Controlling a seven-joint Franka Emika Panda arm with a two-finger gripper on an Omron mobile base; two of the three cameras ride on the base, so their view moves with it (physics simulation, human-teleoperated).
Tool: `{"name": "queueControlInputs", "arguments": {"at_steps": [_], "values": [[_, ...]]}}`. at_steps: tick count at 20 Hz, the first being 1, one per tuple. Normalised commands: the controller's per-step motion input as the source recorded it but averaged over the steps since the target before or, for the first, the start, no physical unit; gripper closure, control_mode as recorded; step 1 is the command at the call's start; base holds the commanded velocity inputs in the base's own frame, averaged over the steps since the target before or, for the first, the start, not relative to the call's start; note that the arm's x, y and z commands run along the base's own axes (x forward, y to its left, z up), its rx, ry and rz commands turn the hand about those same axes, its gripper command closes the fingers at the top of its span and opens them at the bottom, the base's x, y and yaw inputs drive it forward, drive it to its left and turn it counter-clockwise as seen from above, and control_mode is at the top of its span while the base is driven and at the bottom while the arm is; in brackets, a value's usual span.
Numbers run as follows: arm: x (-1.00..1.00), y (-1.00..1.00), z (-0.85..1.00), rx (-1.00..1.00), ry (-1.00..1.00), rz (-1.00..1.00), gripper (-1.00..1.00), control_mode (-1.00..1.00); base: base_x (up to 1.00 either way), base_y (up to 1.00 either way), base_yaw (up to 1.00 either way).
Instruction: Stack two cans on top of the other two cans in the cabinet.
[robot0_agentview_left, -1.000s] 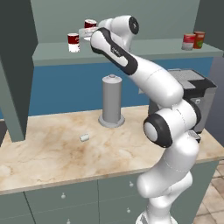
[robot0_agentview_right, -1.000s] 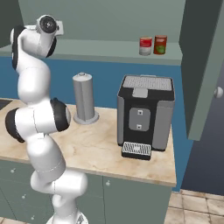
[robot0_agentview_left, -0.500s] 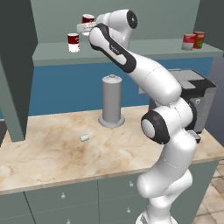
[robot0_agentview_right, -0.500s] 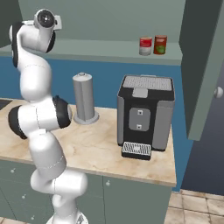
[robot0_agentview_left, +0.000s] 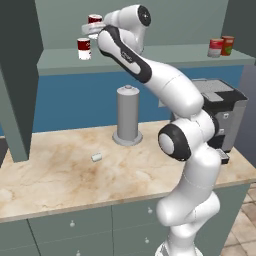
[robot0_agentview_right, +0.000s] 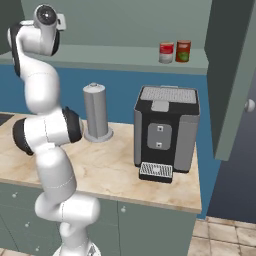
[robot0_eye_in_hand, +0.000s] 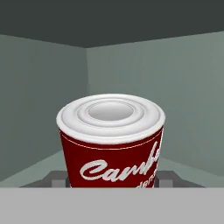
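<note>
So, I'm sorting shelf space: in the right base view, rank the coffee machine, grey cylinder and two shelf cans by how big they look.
1. Coffee machine
2. Grey cylinder
3. Two cans, the orange-red one looking slightly taller than the pale-topped red one; they stand farther from the camera, so their true size is unsure.

Even, soft rendered light; faint shadows; no glare; sharp throughout.
</note>
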Motion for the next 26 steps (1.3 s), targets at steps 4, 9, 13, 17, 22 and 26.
{"name": "queueControlInputs", "arguments": {"at_steps": [4, 9, 13, 17, 22, 26], "values": [[0.05, 0.24, 0.02, -0.12, 0.06, 0.0, 1.0, -1.0, 0.0, 0.0, 0.0], [0.01, 0.11, 0.02, -0.01, 0.01, 0.0, 1.0, -1.0, 0.0, 0.0, 0.0], [0.0, 0.11, 0.0, 0.0, 0.03, -0.01, 1.0, -1.0, 0.0, 0.0, 0.0], [0.0, 0.14, 0.0, 0.0, 0.02, -0.02, 1.0, -1.0, 0.0, 0.0, 0.0], [0.03, 0.1, -0.05, 0.0, 0.0, -0.02, 1.0, -1.0, 0.0, 0.0, 0.0], [0.08, 0.05, -0.06, 0.0, 0.0, -0.01, 1.0, -1.0, 0.0, 0.0, 0.0]]}}
